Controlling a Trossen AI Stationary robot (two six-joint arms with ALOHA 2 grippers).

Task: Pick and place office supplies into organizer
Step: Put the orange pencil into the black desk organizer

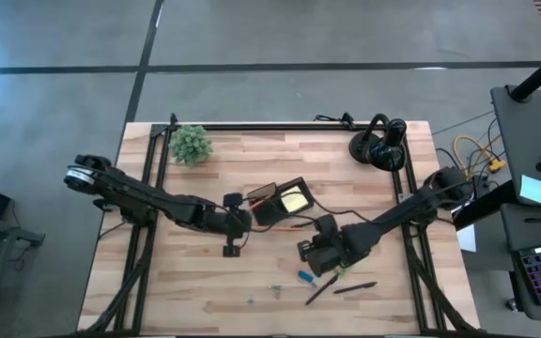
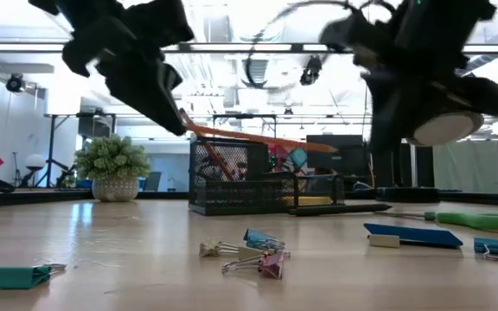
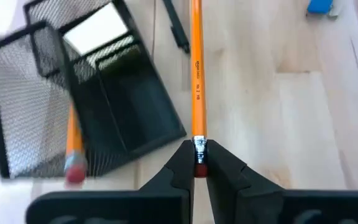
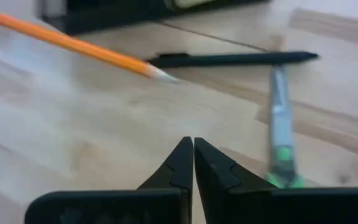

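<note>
My left gripper (image 3: 199, 155) is shut on an orange pencil (image 3: 196, 68), just beside the black mesh organizer (image 1: 272, 207) at mid-table. In the organizer lie a yellow sticky-note pad (image 1: 294, 199) and another orange pencil (image 3: 73, 140). My right gripper (image 4: 193, 146) is shut with nothing in it, above bare wood right of the organizer. Beyond it on the table lie a black pen (image 4: 229, 59) and green-handled scissors (image 4: 281, 130). Two black pens (image 1: 341, 288), a blue piece (image 1: 305, 277) and metal clips (image 2: 249, 252) lie near the front edge. My left gripper pinches the pencil's eraser end (image 3: 199, 144) between its two fingertips. The fingers come slanting down from the table's left, and the pencil runs straight on from them toward the right. It hangs lifted clear, nearly level, its point (image 4: 160, 73) a little lower, passing in front of the organizer.
A small green potted plant (image 1: 191, 144) stands at the far left and a black headphone-like object (image 1: 380, 145) at the far right. A teal clip (image 2: 15, 275) lies at the near edge. Bare wood stretches left of the organizer.
</note>
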